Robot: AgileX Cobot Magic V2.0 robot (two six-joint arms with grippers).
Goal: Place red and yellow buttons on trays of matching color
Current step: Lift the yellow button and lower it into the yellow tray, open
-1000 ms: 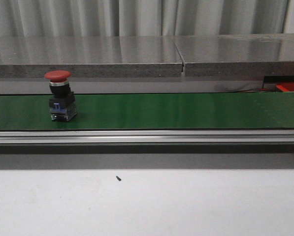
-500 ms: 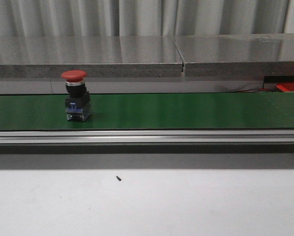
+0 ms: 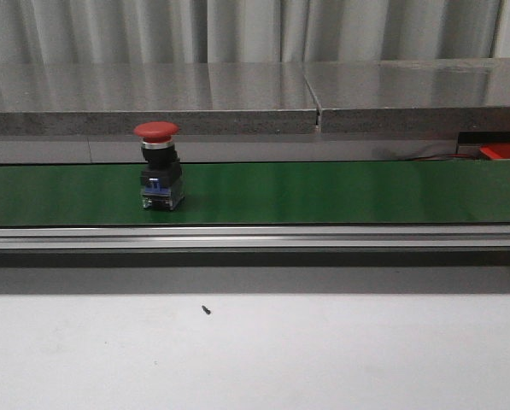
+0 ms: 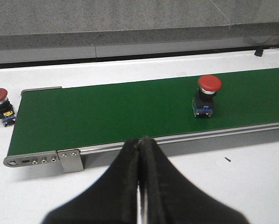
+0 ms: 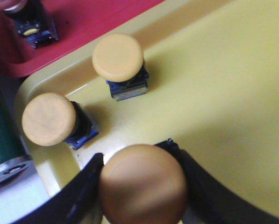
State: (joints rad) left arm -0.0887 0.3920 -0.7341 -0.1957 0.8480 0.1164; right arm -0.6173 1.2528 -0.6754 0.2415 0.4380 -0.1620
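A red button (image 3: 161, 175) stands upright on the green belt (image 3: 340, 192), left of the middle; it also shows in the left wrist view as the red button (image 4: 207, 93). My left gripper (image 4: 143, 138) is shut with nothing in it, in front of the belt's near rail. My right gripper (image 5: 134, 151) is shut on a yellow button (image 5: 144, 184) just above the yellow tray (image 5: 223, 70). Two more yellow buttons (image 5: 118, 58) (image 5: 49, 117) stand in that tray. The red tray (image 5: 97, 18) beside it holds a button (image 5: 29, 18) whose cap is cut off by the frame edge. Neither gripper shows in the front view.
Another red button (image 4: 0, 100) stands on the white table beyond the belt's left end. A metal rail (image 3: 255, 237) runs along the belt's near edge, and a grey ledge (image 3: 152, 120) rises behind it. A small dark speck (image 3: 206, 310) lies on the table.
The red button has travelled to the right along the belt, still upright. Nothing else in the front view has moved.
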